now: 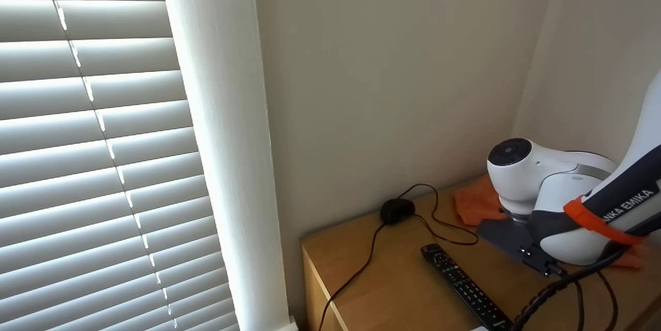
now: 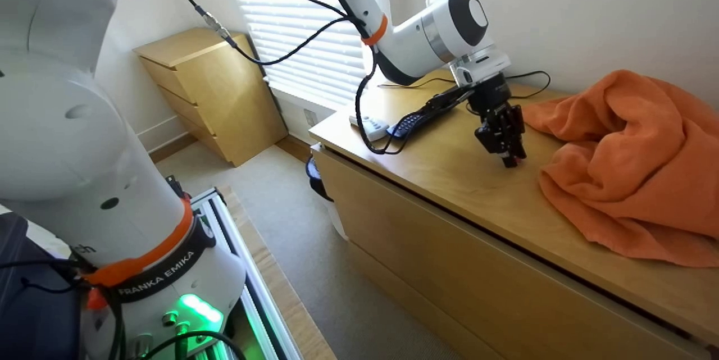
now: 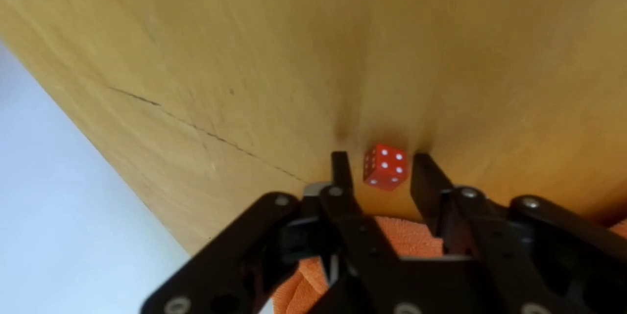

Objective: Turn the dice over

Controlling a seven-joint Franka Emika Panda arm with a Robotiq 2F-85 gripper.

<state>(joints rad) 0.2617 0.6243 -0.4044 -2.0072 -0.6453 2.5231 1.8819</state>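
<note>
A small red die (image 3: pixel 385 167) with white dots rests on the wooden top between my two fingers. The face with four dots points up toward the camera, and two side faces also show. My gripper (image 3: pixel 380 158) is open around the die. There is a clear gap on the left and a very narrow one on the right. In an exterior view my gripper (image 2: pixel 512 159) points down at the wooden surface, with a bit of the red die (image 2: pixel 519 161) at its tips. In another exterior view the die and fingers are out of sight.
A crumpled orange cloth (image 2: pixel 629 163) lies beside the gripper, and also close behind the fingers in the wrist view (image 3: pixel 409 235). A black remote (image 1: pixel 465 287), a white remote (image 2: pixel 371 126) and a black cabled box (image 1: pixel 397 210) lie on the dresser top (image 2: pixel 466 172). A wall stands behind.
</note>
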